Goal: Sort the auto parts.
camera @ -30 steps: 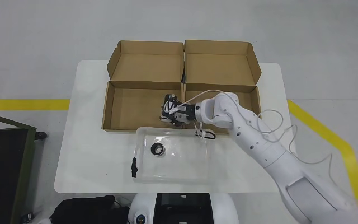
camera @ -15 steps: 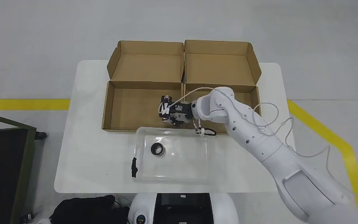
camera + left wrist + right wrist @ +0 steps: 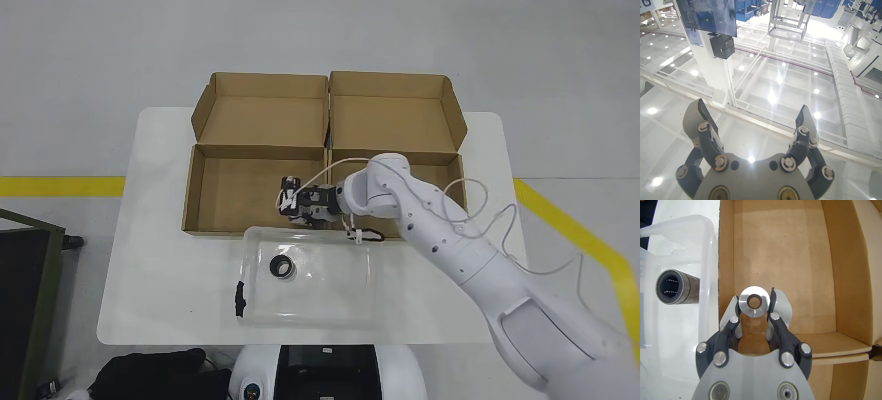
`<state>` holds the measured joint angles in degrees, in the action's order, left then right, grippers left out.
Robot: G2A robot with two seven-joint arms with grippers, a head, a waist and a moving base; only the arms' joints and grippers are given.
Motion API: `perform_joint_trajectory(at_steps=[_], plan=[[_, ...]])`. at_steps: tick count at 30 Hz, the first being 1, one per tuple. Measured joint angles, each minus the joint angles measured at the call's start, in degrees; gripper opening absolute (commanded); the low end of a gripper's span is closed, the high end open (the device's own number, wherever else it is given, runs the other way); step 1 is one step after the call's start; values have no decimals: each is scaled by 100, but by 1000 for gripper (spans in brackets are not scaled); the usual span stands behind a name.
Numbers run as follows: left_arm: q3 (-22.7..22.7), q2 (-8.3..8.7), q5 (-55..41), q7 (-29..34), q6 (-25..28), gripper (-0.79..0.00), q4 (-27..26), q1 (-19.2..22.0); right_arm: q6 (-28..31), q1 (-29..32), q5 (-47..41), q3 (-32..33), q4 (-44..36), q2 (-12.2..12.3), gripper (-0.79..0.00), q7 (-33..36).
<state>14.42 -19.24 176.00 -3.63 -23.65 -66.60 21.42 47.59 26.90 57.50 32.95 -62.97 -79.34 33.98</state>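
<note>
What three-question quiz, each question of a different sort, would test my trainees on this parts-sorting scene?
1. True or false: the right end effector is shut on a silver ring.
2. The ring is over: A) bare table, B) a cardboard box, C) the floor.
3. What holds the dark cylinder?
Key: 1 true; 2 B; 3 the clear bin.

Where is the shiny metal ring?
In the right wrist view, the right tool grips the shiny ring over the left cardboard box, close to the clear bin.
</note>
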Motion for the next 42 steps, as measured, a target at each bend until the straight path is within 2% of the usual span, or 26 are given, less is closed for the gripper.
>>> perform_joint_trajectory(at_steps=[4,10,18,31,42], plan=[[0,0,0,0,0,0,0,0,37,-42,59,-42,83,-35,-631,47],[0,0,0,0,0,0,0,0,101,-100,131,-85,114,-80,-603,102],[0,0,0,0,0,0,0,0,128,-129,181,-98,163,-124,-468,129],[0,0,0,0,0,0,0,0,48,-194,306,202,-231,-72,-419,16],[0,0,0,0,0,0,0,0,43,141,99,649,-1385,98,-403,74]])
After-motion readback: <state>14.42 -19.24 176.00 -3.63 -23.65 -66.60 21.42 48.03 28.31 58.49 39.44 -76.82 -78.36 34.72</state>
